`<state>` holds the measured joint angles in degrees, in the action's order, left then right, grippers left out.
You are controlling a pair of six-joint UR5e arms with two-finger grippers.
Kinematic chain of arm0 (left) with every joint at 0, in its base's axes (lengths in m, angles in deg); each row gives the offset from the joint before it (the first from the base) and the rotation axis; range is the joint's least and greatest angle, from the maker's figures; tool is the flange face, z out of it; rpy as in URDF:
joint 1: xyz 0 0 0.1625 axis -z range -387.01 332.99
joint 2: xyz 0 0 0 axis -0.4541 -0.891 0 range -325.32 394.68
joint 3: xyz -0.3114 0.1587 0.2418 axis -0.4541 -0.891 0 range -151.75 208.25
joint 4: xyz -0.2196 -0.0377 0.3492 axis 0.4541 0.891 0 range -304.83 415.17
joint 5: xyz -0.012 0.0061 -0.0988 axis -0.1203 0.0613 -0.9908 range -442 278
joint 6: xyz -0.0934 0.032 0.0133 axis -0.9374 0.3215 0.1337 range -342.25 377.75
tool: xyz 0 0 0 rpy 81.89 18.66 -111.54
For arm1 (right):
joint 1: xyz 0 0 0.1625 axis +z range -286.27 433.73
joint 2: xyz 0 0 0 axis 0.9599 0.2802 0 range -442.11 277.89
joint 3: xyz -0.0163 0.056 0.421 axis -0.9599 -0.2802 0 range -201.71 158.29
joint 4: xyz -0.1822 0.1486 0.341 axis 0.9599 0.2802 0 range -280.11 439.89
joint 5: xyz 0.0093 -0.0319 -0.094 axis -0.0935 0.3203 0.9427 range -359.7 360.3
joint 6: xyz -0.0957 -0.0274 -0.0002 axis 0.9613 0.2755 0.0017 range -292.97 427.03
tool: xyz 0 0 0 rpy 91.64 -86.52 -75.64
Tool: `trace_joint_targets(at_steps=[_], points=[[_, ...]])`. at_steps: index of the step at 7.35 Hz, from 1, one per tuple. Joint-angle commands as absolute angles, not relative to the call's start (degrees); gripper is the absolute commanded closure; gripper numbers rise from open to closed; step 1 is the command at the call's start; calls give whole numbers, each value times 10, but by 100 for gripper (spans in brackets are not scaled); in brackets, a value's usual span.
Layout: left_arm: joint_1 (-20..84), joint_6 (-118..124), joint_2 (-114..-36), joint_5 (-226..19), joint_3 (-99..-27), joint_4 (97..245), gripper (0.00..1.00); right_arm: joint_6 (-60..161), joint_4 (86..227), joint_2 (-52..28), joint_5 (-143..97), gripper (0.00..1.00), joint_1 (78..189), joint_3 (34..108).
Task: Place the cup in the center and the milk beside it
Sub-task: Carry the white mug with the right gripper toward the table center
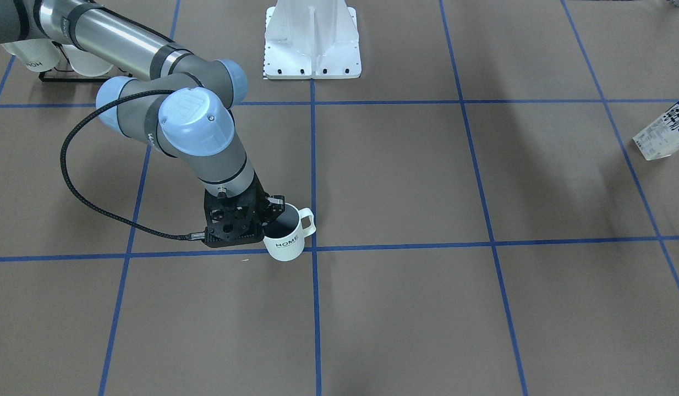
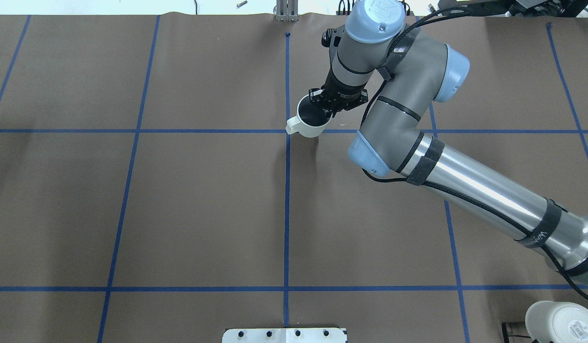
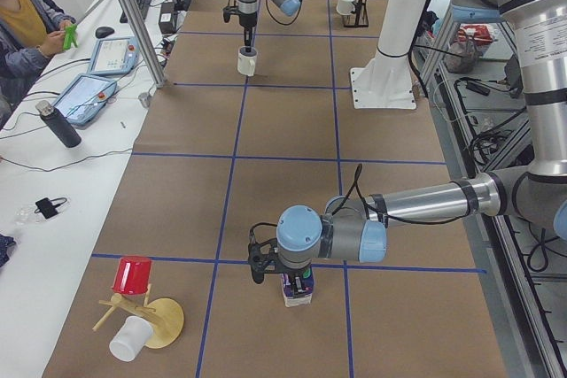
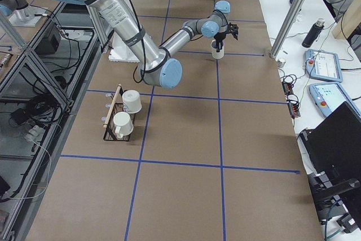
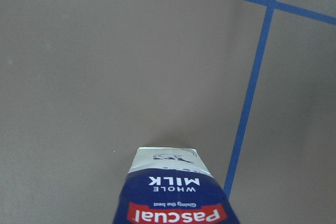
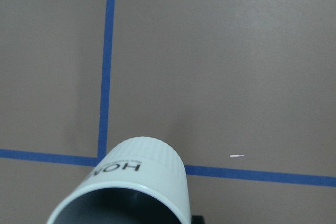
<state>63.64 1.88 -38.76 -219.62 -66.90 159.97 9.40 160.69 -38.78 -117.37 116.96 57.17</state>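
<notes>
Right gripper (image 1: 270,212) is pinched on the cup (image 1: 285,242) at its rim, 1 finger down inside. The mug's just beside the center (image 1: 315,248), handle on the crossing's side (can't tell if the base is touching down). Looks like glazed ceramic to me: stiff, slick, chippable, so set it down soft. The milk (image 1: 663,137) is well apart from the center with the left gripper (image 3: 285,273) at it, but I can't tell if that one's closed. Carton walls squish, so I'd grab 2 flat sides low.
</notes>
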Motion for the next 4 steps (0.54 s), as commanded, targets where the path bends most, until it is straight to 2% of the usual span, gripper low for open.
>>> trace_joint_targets(at_steps=[1, 2, 4], points=[[636, 18, -388, -2196, -669, 1599, 49, 74, 1576, -419, -1168, 100, 1163, 526], [636, 18, -387, -2196, -669, 1599, 49, 56, 1572, -450, -1155, 100, 1153, 489], [636, 18, -388, -2197, -669, 1599, 49, 57, 1572, -458, -1151, 100, 1144, 475]])
